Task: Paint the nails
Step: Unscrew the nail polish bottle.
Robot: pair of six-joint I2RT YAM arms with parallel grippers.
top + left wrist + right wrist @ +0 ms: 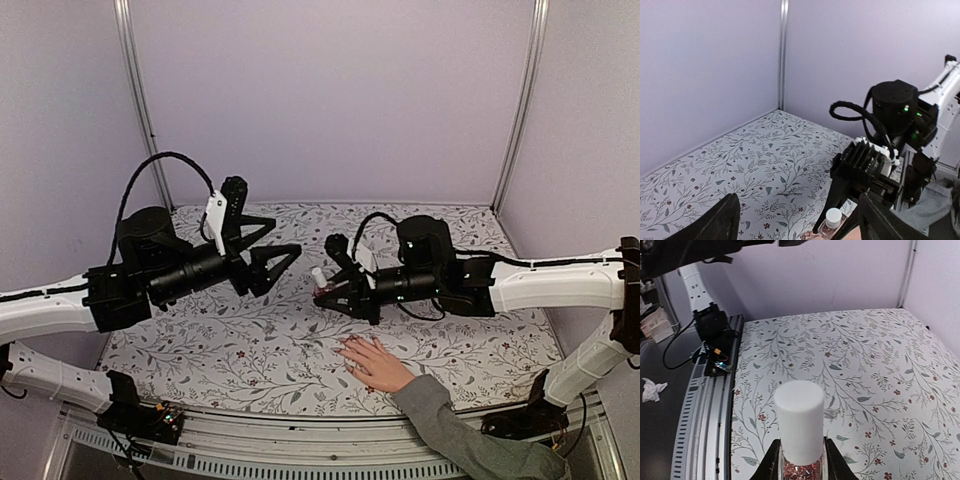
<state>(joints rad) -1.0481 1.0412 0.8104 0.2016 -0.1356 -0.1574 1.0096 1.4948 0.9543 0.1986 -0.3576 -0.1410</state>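
The job looks barely started. The right gripper (323, 292) is clamped around a nail polish bottle (319, 277), its fingers pressing the glass on both sides just below the white cap (799, 412). Pink glittery polish shows between them in the right wrist view. The cap is still on, and no brush is out anywhere.

The left gripper (283, 245) has its jaws spread wide and holds nothing. It faces the bottle from the side and stands apart from it. In the left wrist view the cap sits ahead of it, between the two fingers but beyond their tips.

A person's hand (378, 364) in a grey sleeve (455, 432) lies flat on the flowered desk (250, 350), near the right gripper on the side toward the arm bases, with the fingers spread and pointing roughly toward the bottle. The nails (349, 349) are at those fingertips and are too small to tell whether they carry any colour.

What seems to be left is nearly everything: taking off the cap, likely with the empty gripper, bringing the brush over the hand, and coating each nail.
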